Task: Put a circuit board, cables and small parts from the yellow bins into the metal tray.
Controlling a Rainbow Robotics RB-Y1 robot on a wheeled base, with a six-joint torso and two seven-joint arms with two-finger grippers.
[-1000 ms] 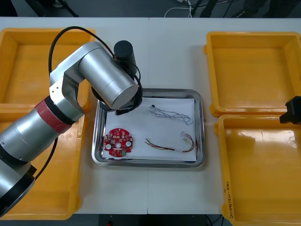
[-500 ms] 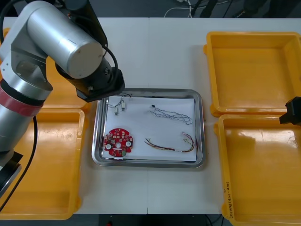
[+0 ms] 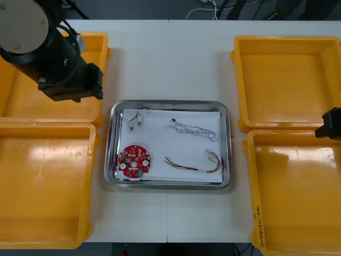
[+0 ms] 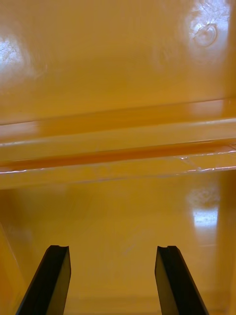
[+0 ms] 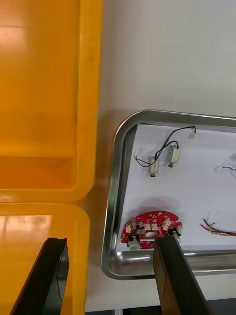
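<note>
The metal tray [image 3: 168, 103] lies between the bins, white inside. It holds a round red circuit board [image 3: 134, 160], a blue and white cable [image 3: 194, 129], a red and yellow cable [image 3: 197, 164] and small metal parts [image 3: 135, 119] on black wires. My left arm [image 3: 53, 53] hangs over the far left yellow bin [image 3: 21, 101]. In the left wrist view my left gripper [image 5: 110, 278] is open and holds nothing. Beyond its fingers are the tray [image 5: 115, 197], the board [image 5: 150, 229] and the small metal parts [image 5: 162, 158]. My right gripper [image 4: 113, 280] is open over the right bins.
The near left bin [image 3: 42, 181], far right bin [image 3: 287, 80] and near right bin [image 3: 298, 197] look bare inside. The right arm [image 3: 331, 124] sits at the right edge, where the two right bins meet. Bare table lies beyond and in front of the tray.
My left arm has drawn back from the tray's far left corner to above the far left bin. The small metal parts now lie uncovered in that corner. The right arm stays put.
</note>
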